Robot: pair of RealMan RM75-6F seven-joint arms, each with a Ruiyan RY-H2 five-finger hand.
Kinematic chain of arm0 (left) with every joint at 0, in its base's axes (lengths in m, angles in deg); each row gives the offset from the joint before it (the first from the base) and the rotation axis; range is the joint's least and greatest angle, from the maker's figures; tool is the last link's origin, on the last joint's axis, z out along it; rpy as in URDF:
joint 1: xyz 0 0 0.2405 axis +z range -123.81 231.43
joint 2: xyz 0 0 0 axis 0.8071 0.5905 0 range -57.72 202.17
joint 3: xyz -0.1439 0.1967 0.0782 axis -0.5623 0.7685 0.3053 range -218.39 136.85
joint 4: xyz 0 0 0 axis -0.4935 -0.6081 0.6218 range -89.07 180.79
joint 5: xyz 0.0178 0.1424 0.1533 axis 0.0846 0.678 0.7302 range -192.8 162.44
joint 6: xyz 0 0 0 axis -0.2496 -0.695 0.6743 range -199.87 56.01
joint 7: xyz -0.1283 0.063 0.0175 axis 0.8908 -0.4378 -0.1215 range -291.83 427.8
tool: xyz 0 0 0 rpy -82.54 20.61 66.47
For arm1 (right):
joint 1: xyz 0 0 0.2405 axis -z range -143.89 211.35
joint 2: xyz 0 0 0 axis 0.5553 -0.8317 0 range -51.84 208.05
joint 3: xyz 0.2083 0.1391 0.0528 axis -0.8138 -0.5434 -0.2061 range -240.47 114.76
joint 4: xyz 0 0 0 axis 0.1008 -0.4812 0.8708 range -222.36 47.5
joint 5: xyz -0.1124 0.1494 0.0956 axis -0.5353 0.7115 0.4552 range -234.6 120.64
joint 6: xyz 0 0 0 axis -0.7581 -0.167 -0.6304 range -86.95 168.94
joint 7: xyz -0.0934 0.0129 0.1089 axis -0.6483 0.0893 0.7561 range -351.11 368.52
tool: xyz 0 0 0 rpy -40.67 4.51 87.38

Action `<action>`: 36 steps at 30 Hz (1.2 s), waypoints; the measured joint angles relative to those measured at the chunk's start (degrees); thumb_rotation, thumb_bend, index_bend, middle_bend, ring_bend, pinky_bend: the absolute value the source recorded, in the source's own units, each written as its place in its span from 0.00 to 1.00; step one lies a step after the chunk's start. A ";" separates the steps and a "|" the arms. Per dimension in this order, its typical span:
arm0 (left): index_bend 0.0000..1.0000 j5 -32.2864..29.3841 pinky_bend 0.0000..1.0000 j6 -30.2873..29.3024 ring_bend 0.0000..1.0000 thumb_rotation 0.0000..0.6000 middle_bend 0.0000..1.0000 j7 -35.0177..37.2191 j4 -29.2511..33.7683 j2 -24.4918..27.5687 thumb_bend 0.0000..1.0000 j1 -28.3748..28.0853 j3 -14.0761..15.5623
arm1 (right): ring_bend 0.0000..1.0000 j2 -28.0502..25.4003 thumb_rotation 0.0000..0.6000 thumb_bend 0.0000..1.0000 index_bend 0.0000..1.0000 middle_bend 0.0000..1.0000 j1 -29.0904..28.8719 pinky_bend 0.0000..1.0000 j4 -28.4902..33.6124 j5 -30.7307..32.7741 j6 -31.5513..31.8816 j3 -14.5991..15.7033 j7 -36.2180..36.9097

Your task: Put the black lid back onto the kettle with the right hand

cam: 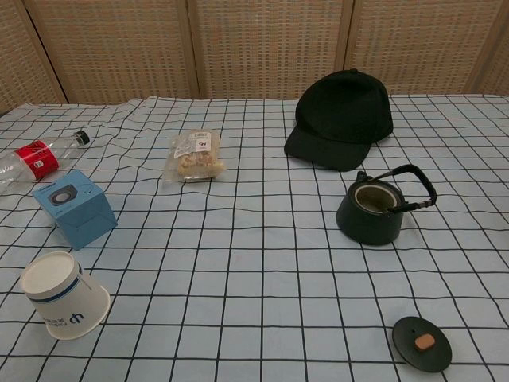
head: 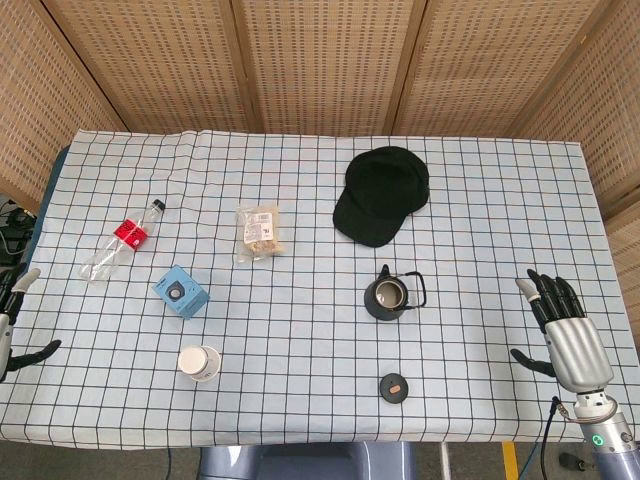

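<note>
A small dark kettle (head: 388,297) (cam: 371,211) stands open-topped right of the table's middle, its handle tipped to the right. The black lid (head: 394,387) (cam: 421,344), round with a brown knob, lies flat near the front edge, in front of the kettle. My right hand (head: 562,325) hovers at the table's right edge, fingers spread and holding nothing, well to the right of the lid. My left hand (head: 12,318) shows only partly at the far left edge, fingers apart and holding nothing. Neither hand appears in the chest view.
A black cap (head: 380,194) lies behind the kettle. A snack bag (head: 259,231), a plastic bottle (head: 122,240), a blue box (head: 181,291) and an upside-down paper cup (head: 200,362) lie on the left half of the checked cloth (head: 300,330).
</note>
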 measured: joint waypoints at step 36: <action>0.00 0.15 0.00 0.05 0.00 1.00 0.00 0.84 0.43 0.48 0.05 -0.05 -0.11 | 0.00 -1.78 1.00 0.18 0.28 0.01 -3.42 0.00 4.82 -13.45 -6.17 7.53 4.92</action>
